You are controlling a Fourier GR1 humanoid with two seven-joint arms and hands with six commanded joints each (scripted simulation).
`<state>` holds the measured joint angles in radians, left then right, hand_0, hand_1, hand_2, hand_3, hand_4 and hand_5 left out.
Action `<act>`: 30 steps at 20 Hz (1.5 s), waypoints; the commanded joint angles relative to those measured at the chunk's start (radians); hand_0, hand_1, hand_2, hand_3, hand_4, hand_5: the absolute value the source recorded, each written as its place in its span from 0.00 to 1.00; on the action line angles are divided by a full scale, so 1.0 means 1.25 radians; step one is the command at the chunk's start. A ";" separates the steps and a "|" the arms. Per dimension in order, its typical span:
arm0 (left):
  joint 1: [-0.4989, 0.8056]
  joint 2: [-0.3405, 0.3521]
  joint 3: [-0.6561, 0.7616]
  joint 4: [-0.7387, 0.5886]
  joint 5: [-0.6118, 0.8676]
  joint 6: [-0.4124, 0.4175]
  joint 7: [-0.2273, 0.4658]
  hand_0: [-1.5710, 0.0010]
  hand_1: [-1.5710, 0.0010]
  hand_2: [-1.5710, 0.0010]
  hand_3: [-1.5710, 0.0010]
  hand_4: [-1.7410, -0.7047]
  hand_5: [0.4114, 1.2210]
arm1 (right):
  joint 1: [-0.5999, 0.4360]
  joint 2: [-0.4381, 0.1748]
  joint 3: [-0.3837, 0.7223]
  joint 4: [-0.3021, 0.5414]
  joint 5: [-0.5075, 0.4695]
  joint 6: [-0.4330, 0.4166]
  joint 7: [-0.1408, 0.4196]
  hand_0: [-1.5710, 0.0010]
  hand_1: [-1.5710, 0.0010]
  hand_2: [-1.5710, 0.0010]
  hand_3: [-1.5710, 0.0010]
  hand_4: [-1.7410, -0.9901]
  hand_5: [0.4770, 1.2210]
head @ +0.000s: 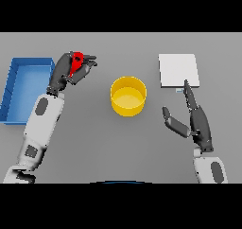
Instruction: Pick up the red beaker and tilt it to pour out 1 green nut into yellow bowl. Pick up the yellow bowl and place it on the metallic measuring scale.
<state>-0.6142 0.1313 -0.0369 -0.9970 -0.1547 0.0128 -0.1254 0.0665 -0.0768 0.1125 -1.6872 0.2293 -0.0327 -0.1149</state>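
My left hand (pixel 71 73) is curled round the red beaker (pixel 77 61), which it holds above the table to the left of the yellow bowl (pixel 128 96). Only a small part of the beaker shows between the fingers, and I cannot see any nut in it. The bowl stands upright at the table's middle and looks empty. The metallic measuring scale (pixel 177 70), a pale square plate, lies at the back right. My right hand (pixel 196 119) rests open to the right of the bowl, its straight fingers pointing at the scale's near edge.
A blue tray (pixel 14 88) with raised walls lies at the far left, just beside my left arm.
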 commanded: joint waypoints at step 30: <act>-0.411 0.112 -0.645 0.141 -0.713 -0.285 0.025 0.00 0.00 0.00 0.04 0.01 1.00 | 0.023 0.031 0.003 -0.013 -0.010 -0.010 0.019 1.00 1.00 1.00 1.00 0.71 0.14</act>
<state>-1.1280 0.2712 -0.8426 -0.8203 -1.0452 -0.3436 -0.0947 0.0948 -0.0378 0.1158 -1.7035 0.2163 -0.0452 -0.0908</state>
